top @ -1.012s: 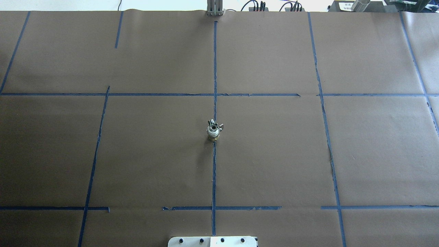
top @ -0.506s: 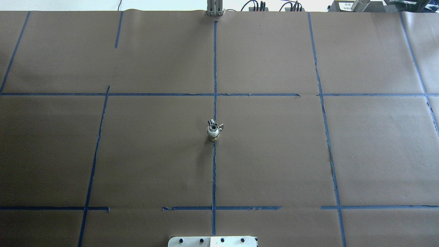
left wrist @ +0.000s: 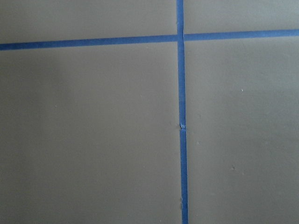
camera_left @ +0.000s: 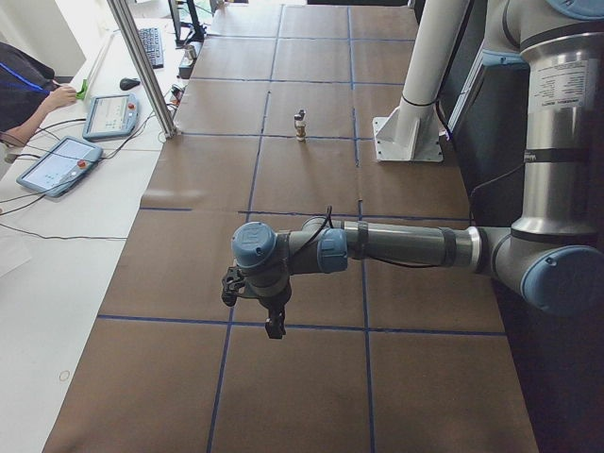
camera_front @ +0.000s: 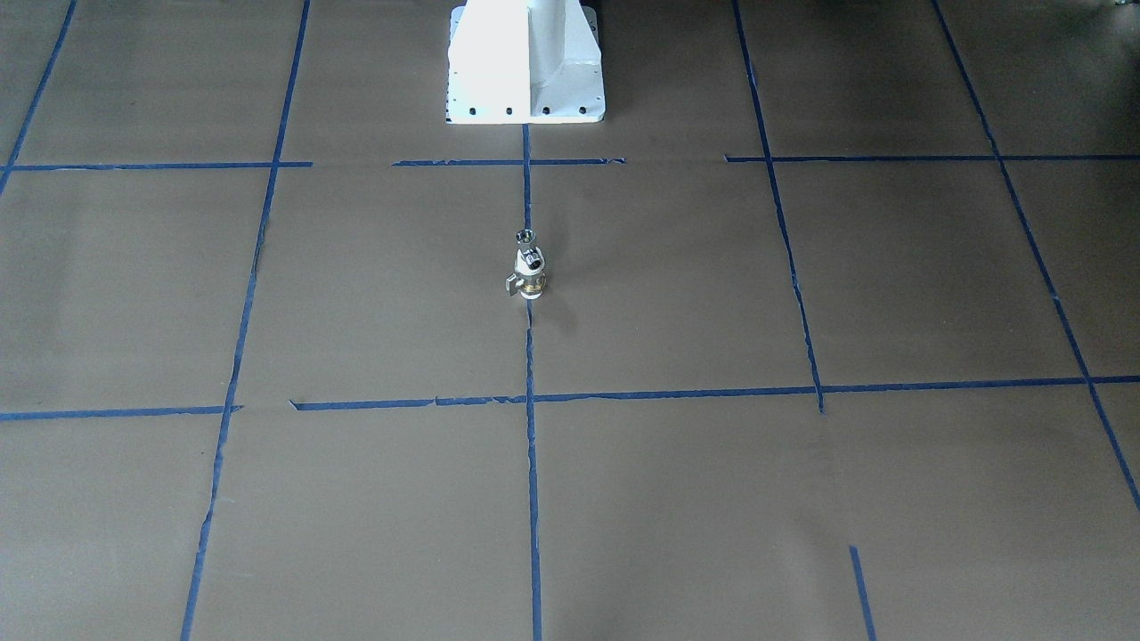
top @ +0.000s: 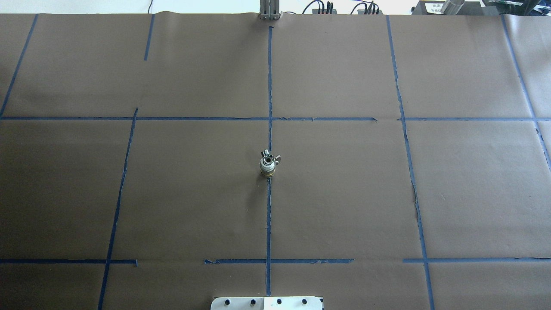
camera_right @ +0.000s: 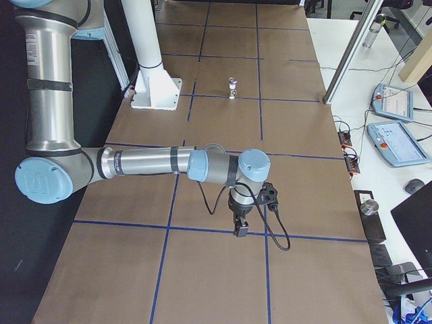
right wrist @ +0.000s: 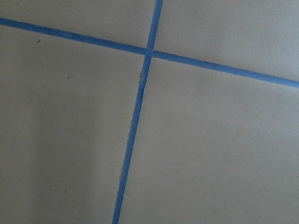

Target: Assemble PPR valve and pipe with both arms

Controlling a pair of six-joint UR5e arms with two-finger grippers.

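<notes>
The PPR valve (top: 267, 167) stands upright on the centre tape line, white body over a brass base, with its small lever (camera_front: 512, 283) to one side. The silver pipe (camera_front: 525, 237) sits on its top end, open round end up. Both also show small in the side views (camera_left: 300, 125) (camera_right: 232, 88). My left gripper (camera_left: 274, 326) hangs over the table's left end, far from the valve. My right gripper (camera_right: 241, 229) hangs over the right end, also far. I cannot tell whether either is open or shut. The wrist views show only paper and tape.
Brown paper with blue tape lines (top: 268, 215) covers the table. The white pedestal base (camera_front: 525, 71) stands at the robot's edge. An aluminium post (camera_left: 142, 66), teach pendants (camera_left: 57, 165) (camera_right: 398, 145) and a seated operator (camera_left: 28, 85) are beyond the far edge.
</notes>
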